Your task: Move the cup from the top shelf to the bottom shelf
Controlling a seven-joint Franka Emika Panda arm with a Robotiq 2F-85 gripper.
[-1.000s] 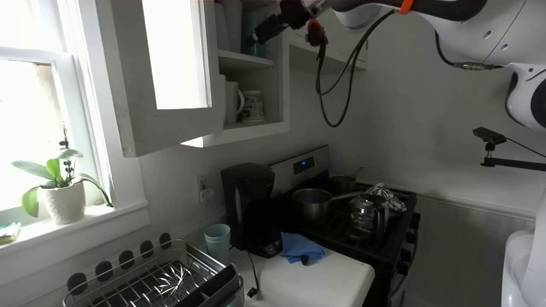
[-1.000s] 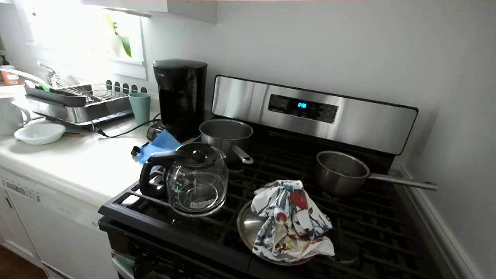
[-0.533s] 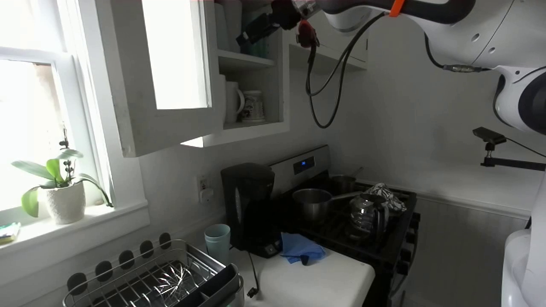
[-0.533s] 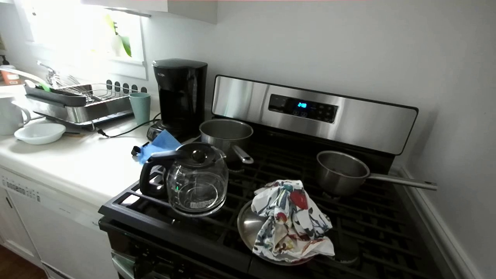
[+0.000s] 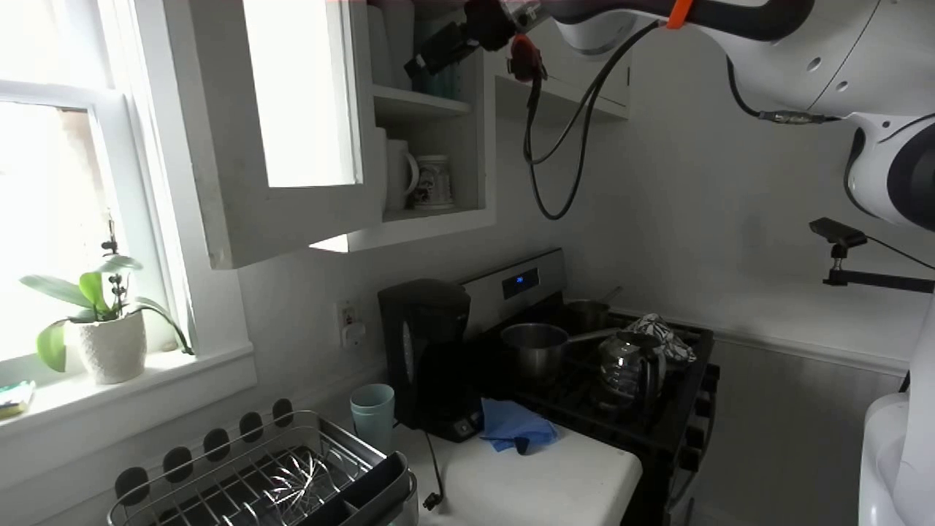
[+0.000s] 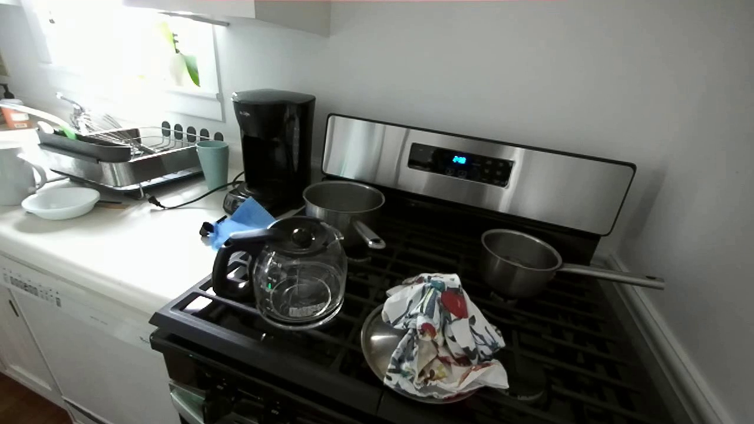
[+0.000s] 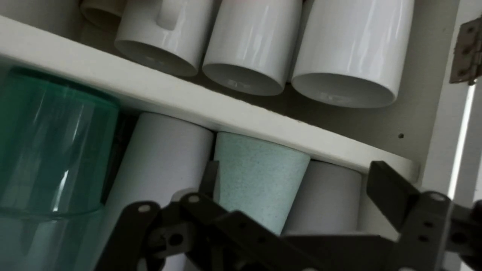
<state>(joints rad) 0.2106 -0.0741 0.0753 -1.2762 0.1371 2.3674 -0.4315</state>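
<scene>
The wrist view stands upside down. A mint-green speckled cup (image 7: pixel 260 173) stands rim down on the top shelf (image 7: pixel 226 109), whose board also shows in an exterior view (image 5: pixel 420 102). My gripper (image 7: pixel 295 171) is open in front of this cup. One finger is at the cup's edge beside a pale tumbler; the other is well off its far side. In an exterior view the gripper (image 5: pixel 420 67) reaches into the cupboard just above the top shelf, and I cannot pick out the mint cup there. The bottom shelf (image 5: pixel 409 215) holds mugs.
A pale tumbler (image 7: pixel 162 158), a grey cup (image 7: pixel 327 195) and teal glasses (image 7: pixel 52 150) crowd the mint cup. White mugs (image 7: pixel 248 49) stand on the bottom shelf, near a patterned mug (image 5: pixel 434 183). The open cupboard door (image 5: pixel 307 212) stands beside the opening. A coffee maker (image 5: pixel 424 351) is below.
Between one second and half a second ago, my gripper and arm moved left, farther into the cupboard. Since then they look still. The stove scene is unchanged.
</scene>
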